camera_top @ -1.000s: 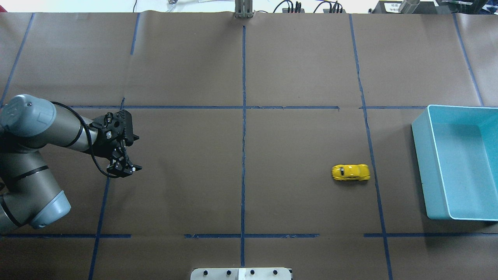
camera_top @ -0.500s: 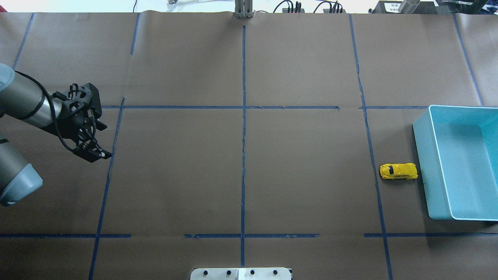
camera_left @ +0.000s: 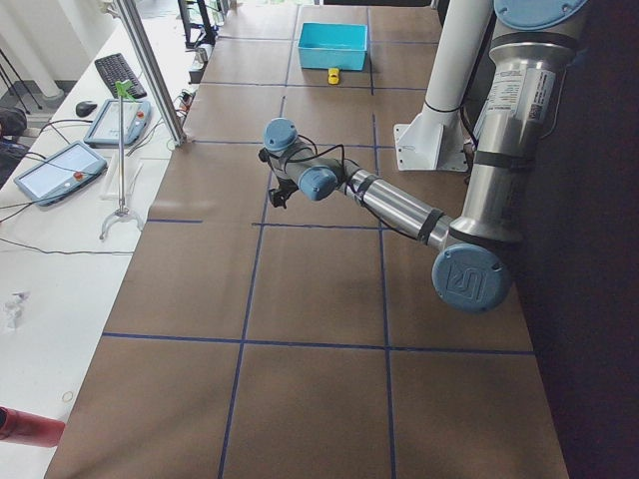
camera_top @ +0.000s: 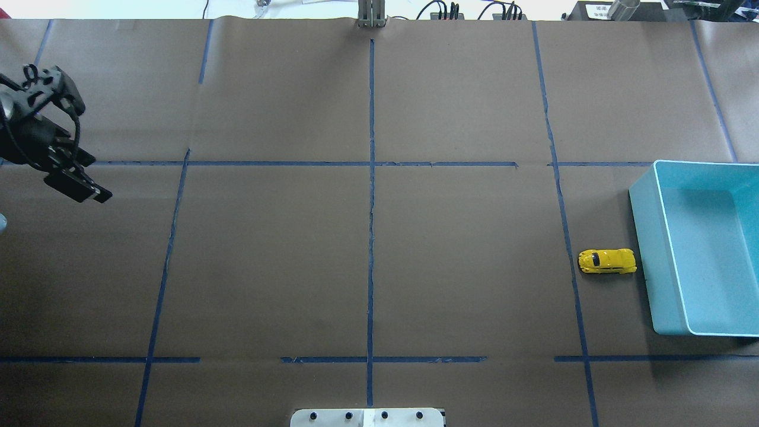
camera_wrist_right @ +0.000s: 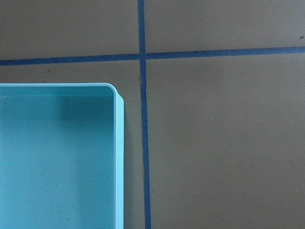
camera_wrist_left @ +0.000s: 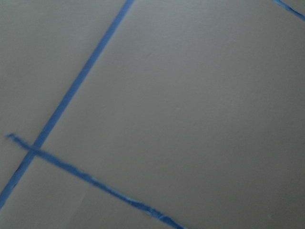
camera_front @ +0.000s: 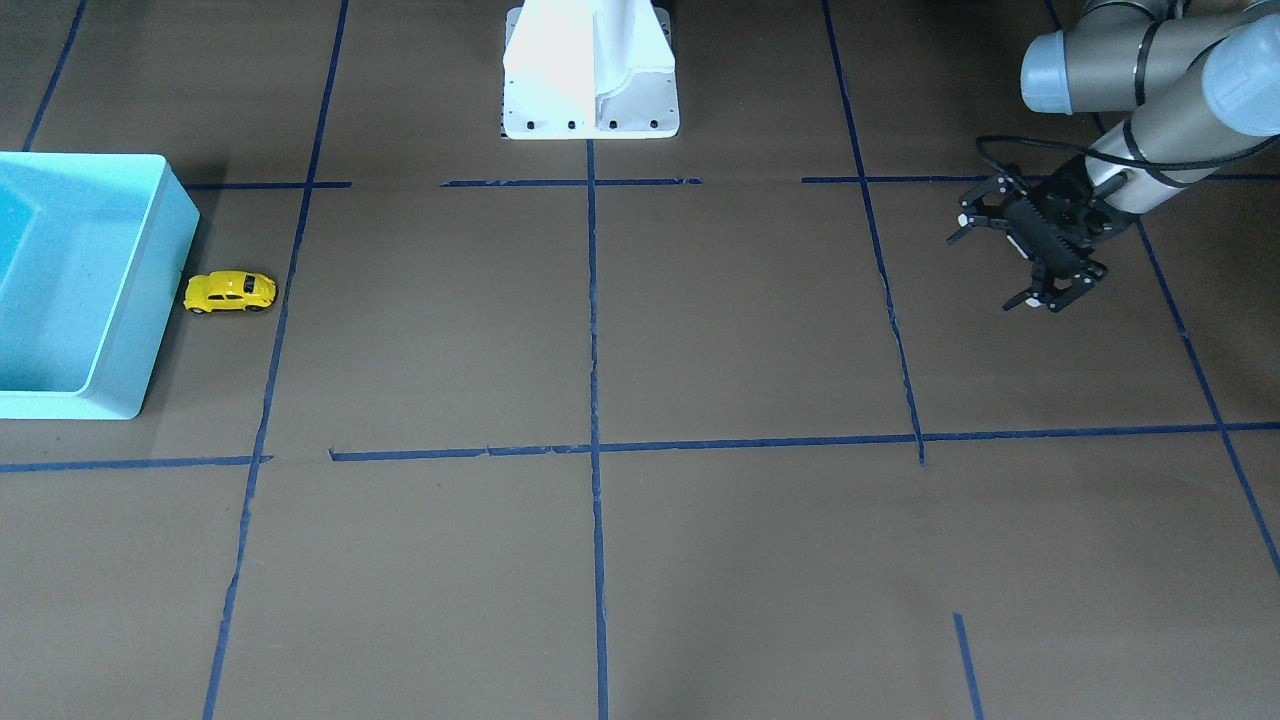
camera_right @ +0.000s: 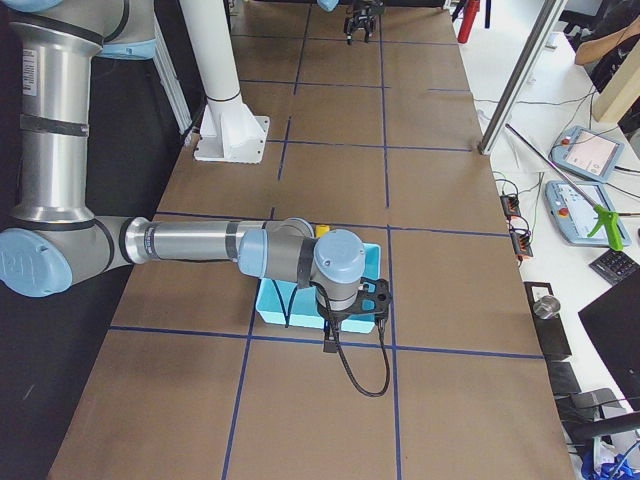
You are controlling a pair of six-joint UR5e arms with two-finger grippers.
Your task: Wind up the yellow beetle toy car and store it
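Over the bin's corner: the right arm is nearer the car
Right gripper (camera_right: pixel 350 312), open, hangs above the turquoise bin (camera_top: pixel 646 279). The yellow beetle toy car (camera_top: pixel 607 261) sits just outside the bin's wall, its long axis pointing at that wall. Left gripper (camera_front: pixel 1000 262), fingers spread and empty, is far across the table.

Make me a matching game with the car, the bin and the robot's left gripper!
Things:
1. car
2. bin
3. left gripper

Places:
A. turquoise, at the table's right edge
B. black, over the table's far left, holding nothing
C. yellow, on the table beside the bin

Pairs: 1-C, 2-A, 3-B
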